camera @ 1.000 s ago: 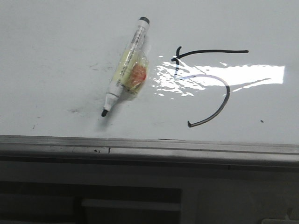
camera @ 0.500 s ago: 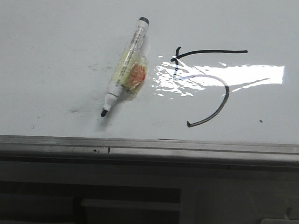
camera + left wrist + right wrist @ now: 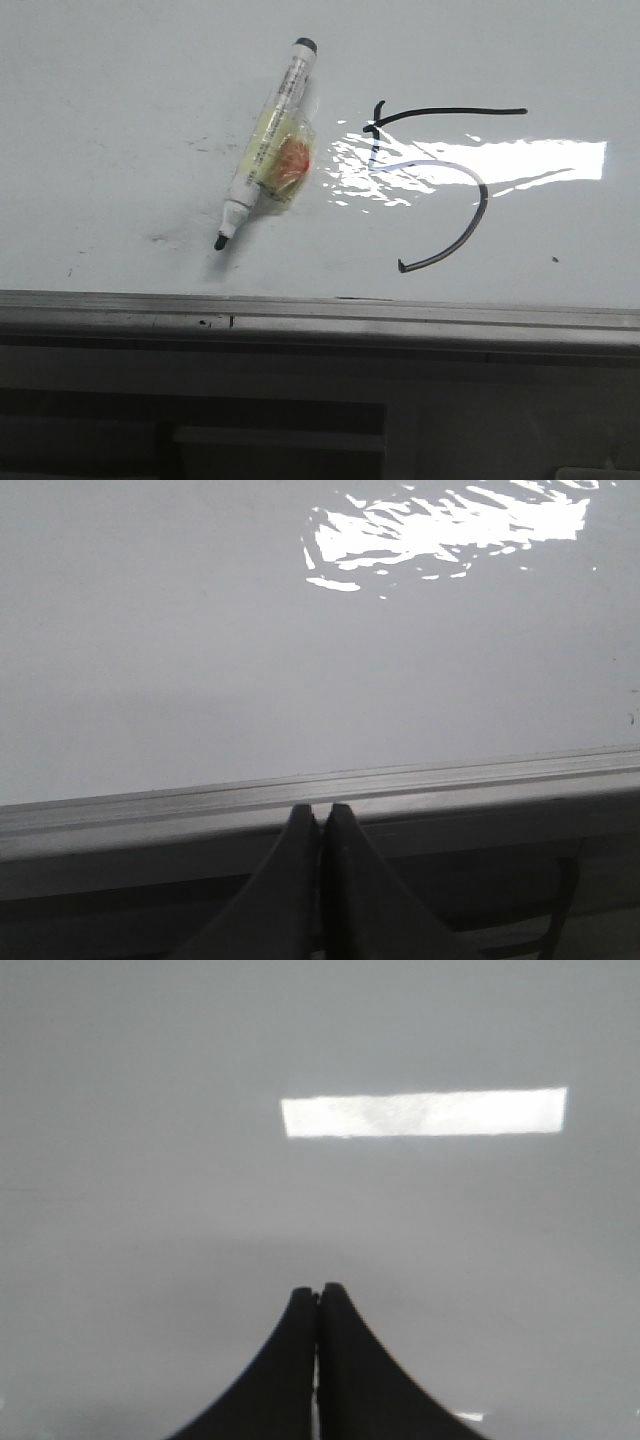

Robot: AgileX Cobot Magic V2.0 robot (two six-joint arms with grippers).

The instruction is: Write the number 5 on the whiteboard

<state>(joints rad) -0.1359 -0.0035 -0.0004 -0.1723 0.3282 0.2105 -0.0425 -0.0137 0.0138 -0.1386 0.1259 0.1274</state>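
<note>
The whiteboard point(image 3: 120, 110) fills the front view, glossy white with glare. The number 5 point(image 3: 480, 205) is drawn in thin black strokes at the right: short vertical, long top bar, open curved belly. A marker point(image 3: 266, 143) with a yellow-orange wrap lies free on the board left of it, its uncapped black tip toward the near edge. Neither gripper shows in the front view. My left gripper point(image 3: 321, 810) is shut and empty, by the board's grey edge strip point(image 3: 450, 777). My right gripper point(image 3: 319, 1289) is shut and empty over plain white board point(image 3: 150, 1110).
The grey metal edge strip point(image 3: 320, 308) runs along the board's near side, with a dark shelf and a recess below it point(image 3: 280, 440). Small dark specks and smudges point(image 3: 165, 238) mark the board left of the marker.
The whole scene has drifted very slightly to the left in the front view. The marker and the drawn 5 are otherwise unchanged.
</note>
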